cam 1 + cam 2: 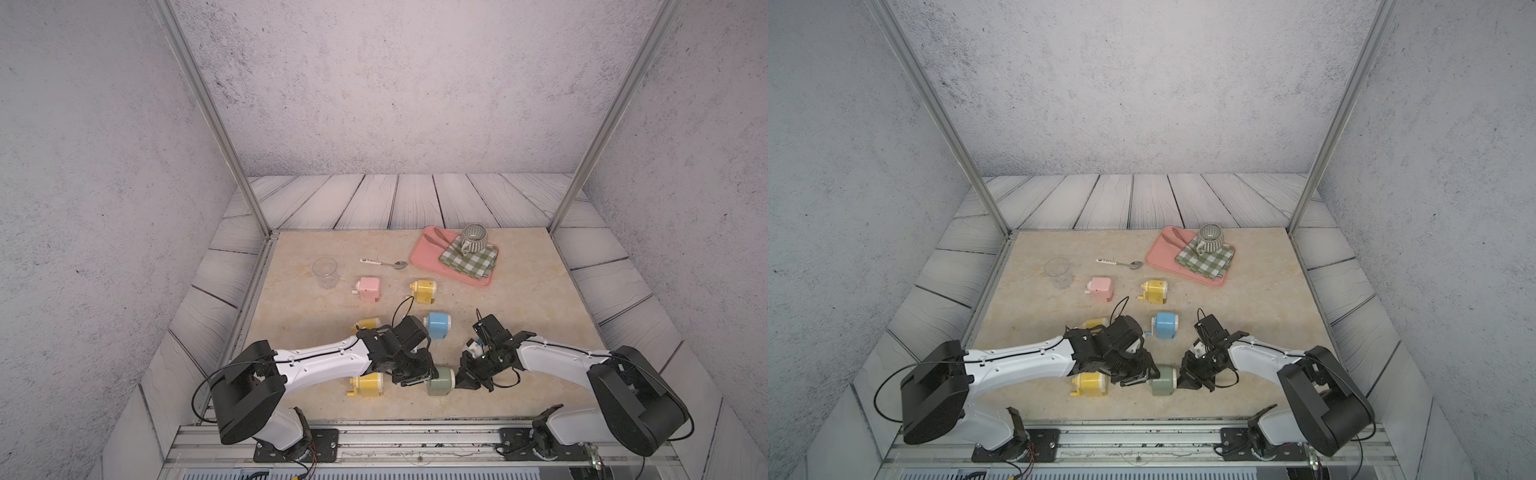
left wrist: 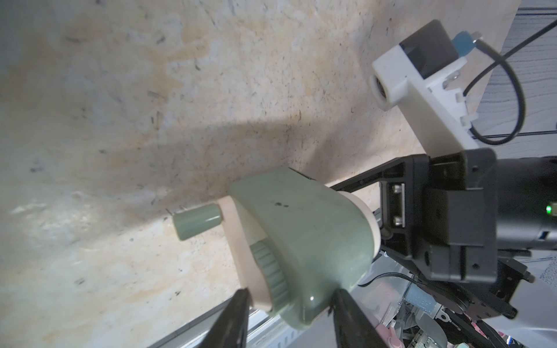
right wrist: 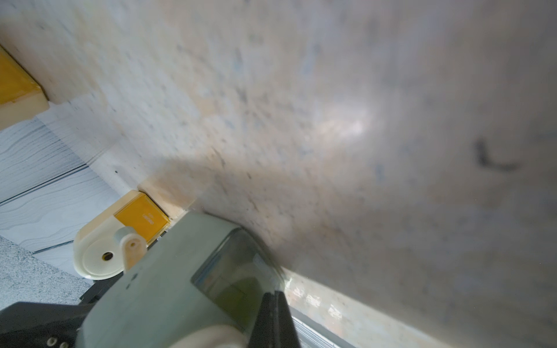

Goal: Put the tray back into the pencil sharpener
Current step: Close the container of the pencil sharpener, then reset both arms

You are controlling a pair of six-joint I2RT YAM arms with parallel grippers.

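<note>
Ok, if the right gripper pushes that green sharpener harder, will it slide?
Likely stays put: the left gripper clamps the green sharpener from both sides. Its glossy shell looks rigid but slick, so it may twist. The shut right gripper could skid off the tray.

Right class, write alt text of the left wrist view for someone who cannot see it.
A green pencil sharpener is clamped in the left gripper, its crank handle sticking out over the beige table. The right gripper sits at its far end.

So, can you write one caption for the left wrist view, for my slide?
Left end effector grips the green pencil sharpener by its sides; beige table behind.
</note>
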